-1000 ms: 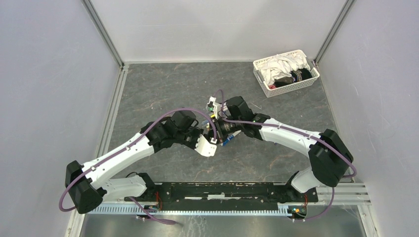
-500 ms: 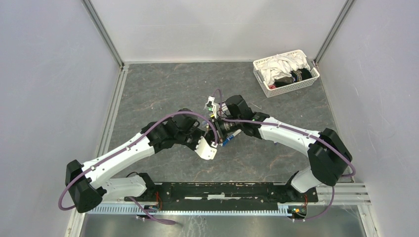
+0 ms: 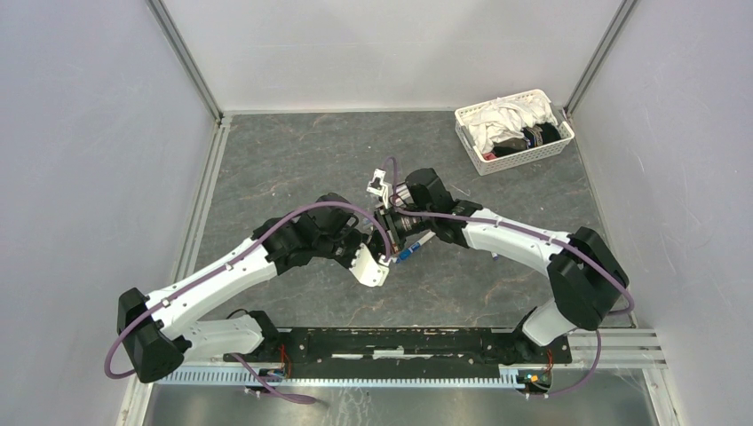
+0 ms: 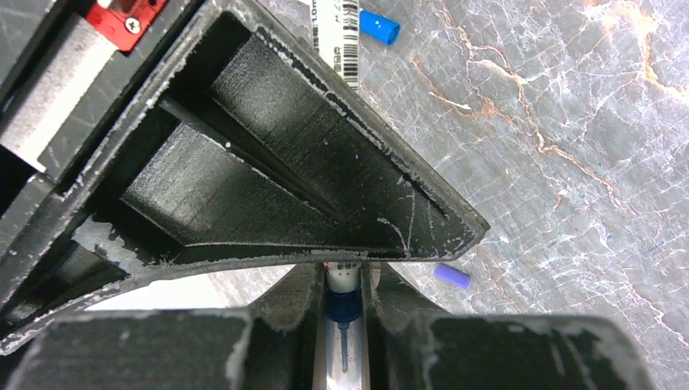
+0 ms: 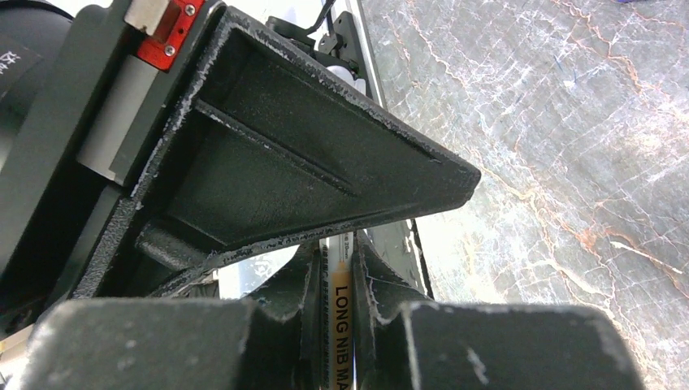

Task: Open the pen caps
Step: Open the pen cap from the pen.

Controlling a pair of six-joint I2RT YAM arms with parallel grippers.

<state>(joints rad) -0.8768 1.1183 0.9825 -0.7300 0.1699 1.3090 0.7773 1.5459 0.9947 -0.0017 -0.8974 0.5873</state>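
Fingers of the left tool [image 4: 357,262] are squeezing the blue cap end [image 4: 343,305] of a slim white plastic pen [image 4: 343,279]; beyond, the right tool [image 5: 345,237] is clamping its barrel. Both are hardly shifting from a moment ago, so that cap is likely staying on.

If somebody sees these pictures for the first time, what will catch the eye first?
The left fingers and right fingers meet mid-table, each clamped on a pen. Next come more pens with blue and purple ends on the grey table, and the white basket of cloths in the far right corner.
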